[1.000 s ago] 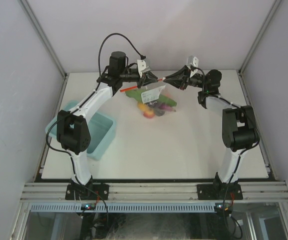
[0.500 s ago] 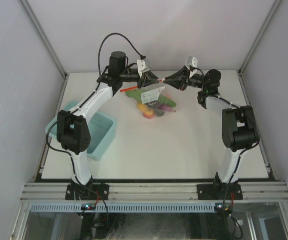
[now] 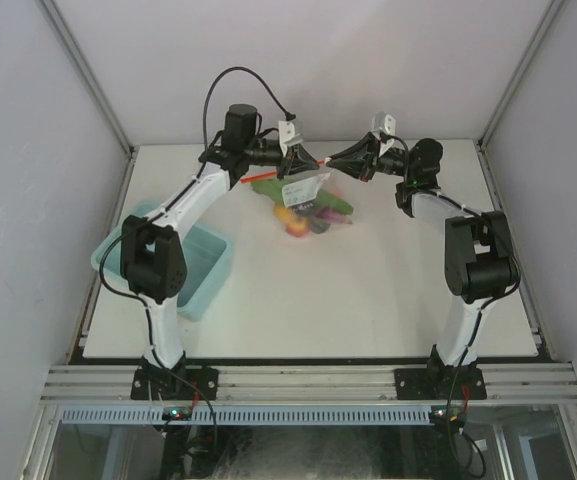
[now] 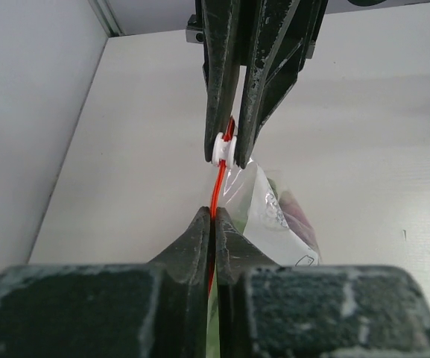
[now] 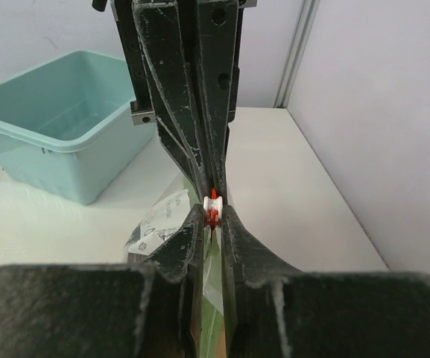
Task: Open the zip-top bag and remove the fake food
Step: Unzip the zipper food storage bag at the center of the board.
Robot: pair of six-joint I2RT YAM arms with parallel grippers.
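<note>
The zip-top bag (image 3: 313, 195) hangs above the table between my two grippers, which meet tip to tip. My left gripper (image 4: 213, 214) is shut on the red-orange zip strip (image 4: 218, 183), just behind the white slider (image 4: 223, 150). Facing it, my right gripper (image 5: 212, 212) is shut on that slider (image 5: 212, 203). From above, the left gripper (image 3: 315, 160) and right gripper (image 3: 331, 160) nearly touch. The fake food (image 3: 298, 218) shows through the clear plastic as yellow, red, green and purple pieces. A loose end of the strip (image 3: 252, 178) sticks out to the left.
A light blue bin (image 3: 208, 270) stands at the table's left edge beside the left arm, and it also shows in the right wrist view (image 5: 65, 119). A white printed label (image 5: 159, 220) is on the bag's side. Grey walls close in the table.
My left gripper has closed tighter on the zip strip, and the left arm's upper joint has shifted slightly right. The right arm and the bag have stayed put.
</note>
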